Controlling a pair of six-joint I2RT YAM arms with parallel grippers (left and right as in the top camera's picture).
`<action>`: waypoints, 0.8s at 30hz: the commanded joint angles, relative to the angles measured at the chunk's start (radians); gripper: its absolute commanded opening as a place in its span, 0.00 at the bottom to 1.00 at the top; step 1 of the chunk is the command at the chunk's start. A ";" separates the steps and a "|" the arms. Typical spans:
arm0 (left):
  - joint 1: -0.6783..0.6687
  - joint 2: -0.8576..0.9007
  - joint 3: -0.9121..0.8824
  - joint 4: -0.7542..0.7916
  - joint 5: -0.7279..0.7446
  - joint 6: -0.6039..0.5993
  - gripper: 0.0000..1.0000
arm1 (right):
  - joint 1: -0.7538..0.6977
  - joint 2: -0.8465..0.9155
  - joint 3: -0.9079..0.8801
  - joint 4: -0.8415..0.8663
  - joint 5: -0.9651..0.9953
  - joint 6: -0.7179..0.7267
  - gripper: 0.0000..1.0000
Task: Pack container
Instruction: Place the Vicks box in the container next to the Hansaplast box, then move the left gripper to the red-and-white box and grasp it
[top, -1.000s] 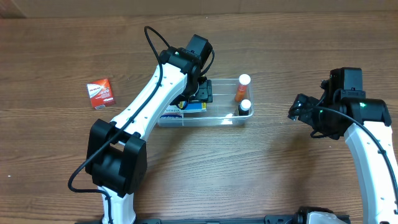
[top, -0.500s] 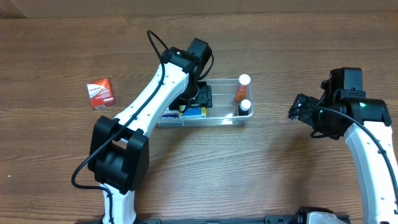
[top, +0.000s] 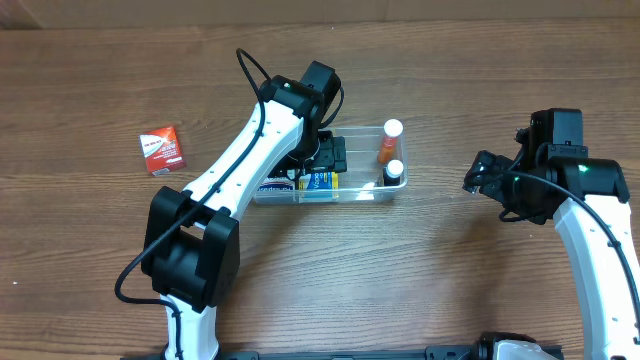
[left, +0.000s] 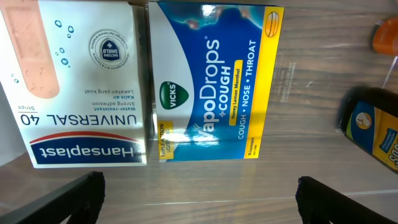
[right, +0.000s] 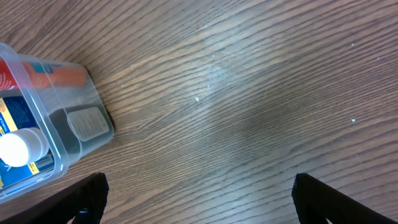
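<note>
The clear container (top: 352, 196) sits mid-table. It holds a white Hansaplast box (top: 273, 185), a blue and yellow Vicks VapoDrops box (top: 318, 181), an orange bottle (top: 388, 145) and a dark bottle with a white cap (top: 394, 172). My left gripper (top: 327, 155) hovers over the container, open and empty. In the left wrist view, the left gripper (left: 199, 193) is above the Vicks box (left: 214, 81) and the Hansaplast box (left: 74, 81), which lie flat side by side. My right gripper (top: 478, 176) is open and empty, right of the container.
A small red box (top: 160, 150) lies on the wooden table far left of the container. The right wrist view shows the container's corner (right: 74, 106), the white-capped bottle (right: 22, 146) and bare wood under the right gripper (right: 199, 193).
The Vicks box has left my left gripper and now lies flat in the container beside the Hansaplast box. The left gripper has opened and drawn back a little. The right arm has not moved.
</note>
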 joint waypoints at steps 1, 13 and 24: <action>-0.007 0.006 0.008 -0.001 -0.005 0.008 1.00 | -0.003 0.001 0.008 0.003 -0.010 -0.006 0.97; 0.231 -0.309 0.237 -0.203 -0.296 0.028 1.00 | -0.003 0.001 0.008 0.003 -0.010 -0.006 0.97; 0.675 -0.025 0.210 -0.137 -0.245 0.217 1.00 | -0.003 0.001 0.008 0.006 -0.010 -0.006 0.97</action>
